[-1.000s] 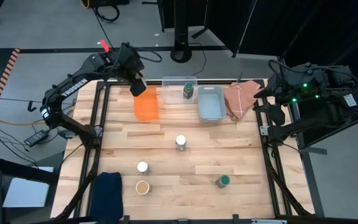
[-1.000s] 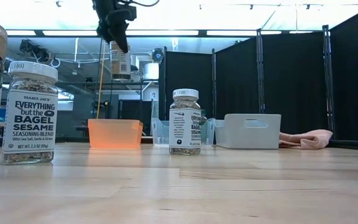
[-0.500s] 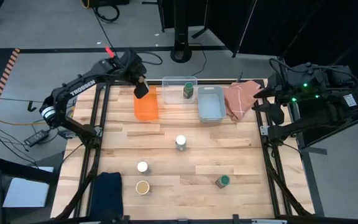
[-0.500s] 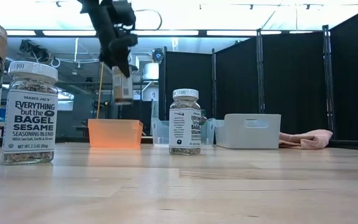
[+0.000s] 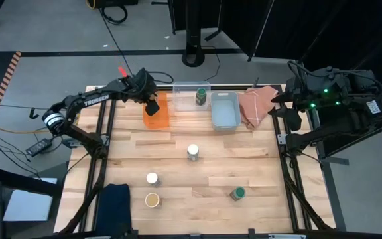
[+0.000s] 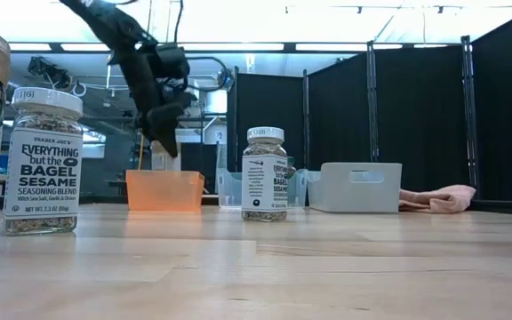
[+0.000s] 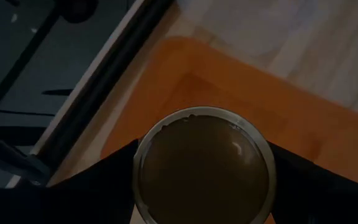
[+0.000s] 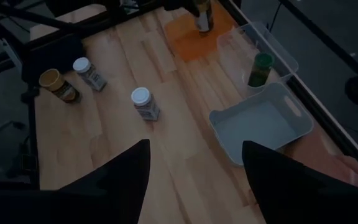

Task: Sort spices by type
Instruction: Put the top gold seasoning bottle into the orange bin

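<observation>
Upper left, our left pincer grips a tan-lidded jar over the orange bin; released crooked, we judge it could topple. Right pincer idles, parted, empty.

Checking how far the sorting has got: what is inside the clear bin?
One green-lidded jar stands upright in the clear bin, against its right side. Nothing else shows inside; the floor beneath the jar is covered.
</observation>
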You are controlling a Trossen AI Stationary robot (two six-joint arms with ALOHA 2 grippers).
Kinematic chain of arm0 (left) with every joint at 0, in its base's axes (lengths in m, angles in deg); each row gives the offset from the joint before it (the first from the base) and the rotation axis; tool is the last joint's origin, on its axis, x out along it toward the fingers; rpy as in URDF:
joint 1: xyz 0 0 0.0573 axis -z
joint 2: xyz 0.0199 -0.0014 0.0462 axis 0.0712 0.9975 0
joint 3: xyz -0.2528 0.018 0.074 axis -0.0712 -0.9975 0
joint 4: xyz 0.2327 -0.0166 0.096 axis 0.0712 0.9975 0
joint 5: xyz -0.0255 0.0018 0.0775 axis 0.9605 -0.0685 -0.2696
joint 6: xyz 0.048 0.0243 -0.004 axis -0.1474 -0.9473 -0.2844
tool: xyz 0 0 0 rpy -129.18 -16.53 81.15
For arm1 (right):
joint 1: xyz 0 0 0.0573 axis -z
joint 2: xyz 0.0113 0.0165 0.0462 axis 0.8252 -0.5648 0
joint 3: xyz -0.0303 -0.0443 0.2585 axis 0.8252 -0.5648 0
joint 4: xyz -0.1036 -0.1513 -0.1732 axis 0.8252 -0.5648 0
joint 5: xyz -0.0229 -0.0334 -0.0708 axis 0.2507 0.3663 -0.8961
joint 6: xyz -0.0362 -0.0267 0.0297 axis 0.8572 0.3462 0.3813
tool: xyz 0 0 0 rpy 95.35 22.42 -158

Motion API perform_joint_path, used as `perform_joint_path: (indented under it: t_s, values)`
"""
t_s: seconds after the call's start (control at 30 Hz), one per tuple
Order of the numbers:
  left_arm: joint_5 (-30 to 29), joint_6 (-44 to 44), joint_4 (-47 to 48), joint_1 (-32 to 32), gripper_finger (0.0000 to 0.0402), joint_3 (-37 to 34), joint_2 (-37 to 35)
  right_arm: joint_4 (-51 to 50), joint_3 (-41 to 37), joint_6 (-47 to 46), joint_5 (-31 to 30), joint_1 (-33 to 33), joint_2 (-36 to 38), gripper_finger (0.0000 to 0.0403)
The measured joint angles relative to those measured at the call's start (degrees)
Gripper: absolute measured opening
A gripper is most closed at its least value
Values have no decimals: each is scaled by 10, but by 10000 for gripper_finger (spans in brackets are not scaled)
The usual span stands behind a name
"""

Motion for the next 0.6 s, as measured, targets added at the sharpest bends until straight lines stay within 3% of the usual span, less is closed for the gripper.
perform_joint_path:
  t_s: [0.23, 0.6]
  values:
    - [-7, 0, -85, -4, 281, -62, -2, 1, 0, -2, -33, 0, 0, 261]
    - [1, -40, -109, -28, 281, -65, 2, 27, 0, -8, -45, 0, 0, 261]
